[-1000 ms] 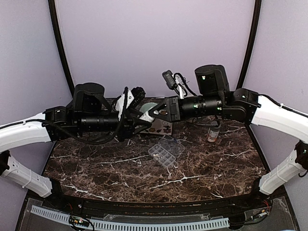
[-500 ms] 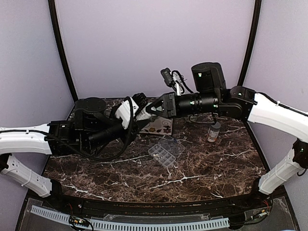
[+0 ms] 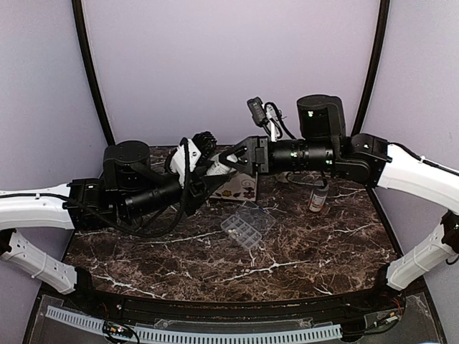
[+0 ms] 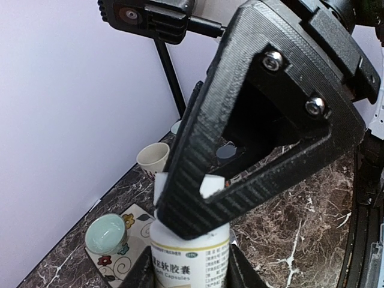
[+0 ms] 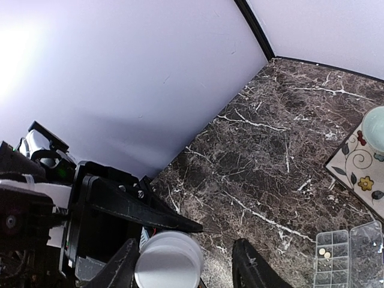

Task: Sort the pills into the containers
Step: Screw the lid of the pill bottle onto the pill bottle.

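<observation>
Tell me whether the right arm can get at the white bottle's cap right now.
Probably yes: the right gripper, jaws open, straddles the cap of the white bottle, which the left gripper holds up; nothing lies between.

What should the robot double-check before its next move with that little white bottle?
1. Left gripper grips the white bottle: ok.
2. Right gripper straddles the cap: ok, but its jaws are open, not pinching.
3. Cap loosened: cannot tell.
4. Pill box lid open: ok.
5. Bottle held over that box: not ok, it is off to one side.
</observation>
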You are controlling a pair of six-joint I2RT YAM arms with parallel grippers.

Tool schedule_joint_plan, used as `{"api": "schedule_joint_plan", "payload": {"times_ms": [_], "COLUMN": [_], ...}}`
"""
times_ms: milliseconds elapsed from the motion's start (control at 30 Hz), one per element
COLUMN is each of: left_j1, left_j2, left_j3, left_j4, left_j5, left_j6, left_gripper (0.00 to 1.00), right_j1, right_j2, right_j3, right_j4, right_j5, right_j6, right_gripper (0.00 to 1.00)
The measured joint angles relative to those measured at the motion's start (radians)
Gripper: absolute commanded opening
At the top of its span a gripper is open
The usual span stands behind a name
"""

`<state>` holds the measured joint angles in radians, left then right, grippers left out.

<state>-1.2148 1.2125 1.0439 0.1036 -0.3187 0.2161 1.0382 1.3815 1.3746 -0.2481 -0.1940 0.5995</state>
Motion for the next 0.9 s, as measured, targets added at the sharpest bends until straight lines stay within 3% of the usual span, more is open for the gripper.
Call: {"api": "schedule_joint_plan", "payload": {"times_ms": [233,500,733,900], "left_j1": [0.029,0.163,0.303,0.389], "left_j2": [-0.016,-0.039,-0.033,0.019], "left_j3": [0.000,0.000,0.002,0.021], "left_j4": [0.001,-0.003,-0.016,-0.001], "left_j5": [0.058,0.216,0.533,0.869], "left_j6": [-0.044,-0.148,-0.251,-0.353], "left_gripper": [0.00,0.00,0.00,0.00], "right_j1": [0.022,0.076,0.088,0.088], "right_j2": [-0.050,-0.113,-0.195,-0.239], "right_j3": [-0.026,-0.065,-0.140,-0.171], "right_j4": [0.002,-0.010,-0.006,0.012], "right_j5": [0.039,0.077,0.098,0.106], "right_j6": [-0.031,-0.132,-0.236,-0.294], "right_gripper": [0.56,0.58,0.58,0.58]}}
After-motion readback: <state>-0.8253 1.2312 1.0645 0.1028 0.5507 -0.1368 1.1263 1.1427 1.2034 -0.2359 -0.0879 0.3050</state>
